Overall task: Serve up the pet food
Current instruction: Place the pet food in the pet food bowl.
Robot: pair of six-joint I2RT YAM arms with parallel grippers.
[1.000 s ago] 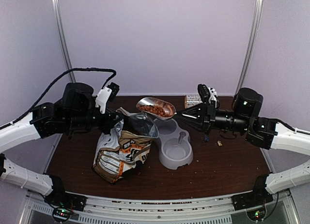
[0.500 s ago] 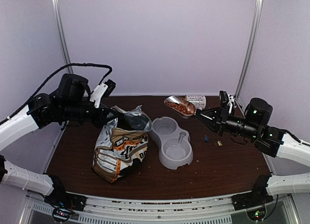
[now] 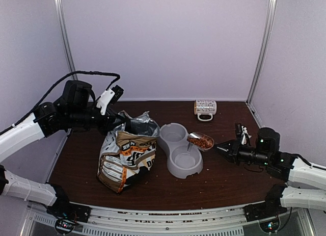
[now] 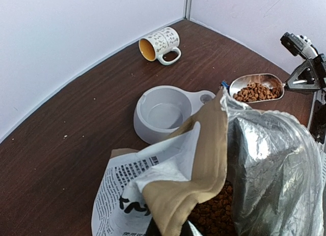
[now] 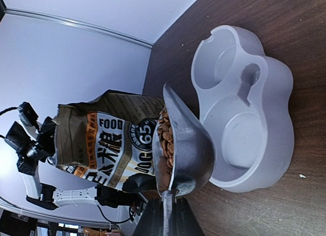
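Seen from above, the right claw [image 3: 220, 149], clamped on the handle of a metal scoop [image 3: 196, 138], reaches low from the worktop's right edge. The pet food [image 3: 204, 142] lies to its left, at the double bowl's [image 3: 175, 168] right rim. The left claw [image 3: 113, 125] looks pinched on the bag [image 3: 125, 159]. From the left wrist, kibble fills the scoop beyond the bag. From the right wrist, the scoop's long axis runs straight out from the claw, beside the bowl.

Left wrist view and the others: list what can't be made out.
Left claw: grip hidden behind the bag, left wrist and top views.
Kibble inside the bag: amount hidden by its folded flap, left wrist.
Double bowl's near compartment: behind the bag, left wrist.
Right claw: cut off by the bottom edge below the scoop, right wrist.
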